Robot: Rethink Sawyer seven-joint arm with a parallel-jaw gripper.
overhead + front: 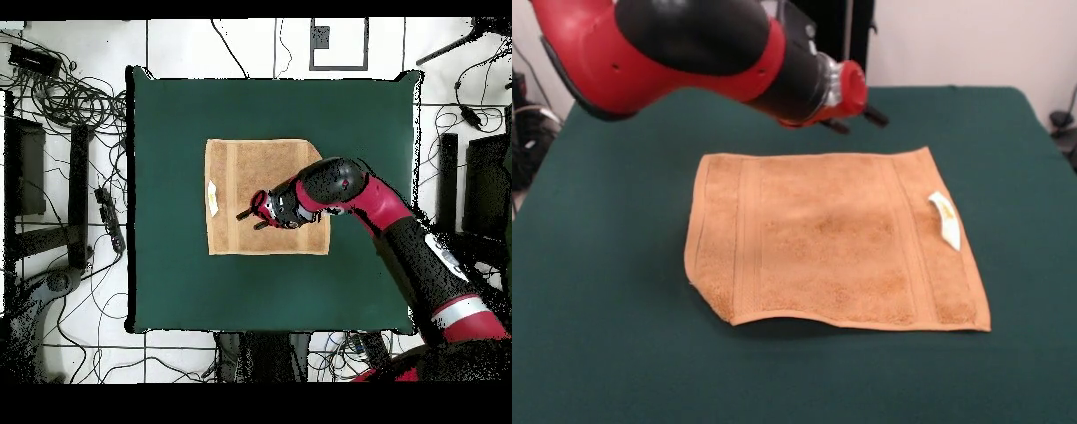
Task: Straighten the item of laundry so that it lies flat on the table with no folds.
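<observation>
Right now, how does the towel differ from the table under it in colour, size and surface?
The towel is orange-tan; the table is dark green. The towel is small and roughly square, while the table is far larger and reaches well past it on every side. The towel shows woven stripe bands and a white tag; the table cover is plain. Both lie flat, though the towel's front edge lifts slightly.

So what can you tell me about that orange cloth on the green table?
The towel is an orange-tan terry cloth, roughly square, with woven stripe bands near its two side edges and a small white tag lying on top by one side. It lies spread nearly flat on the green table, one front corner slightly lifted. The pincer hangs above its middle part.
</observation>
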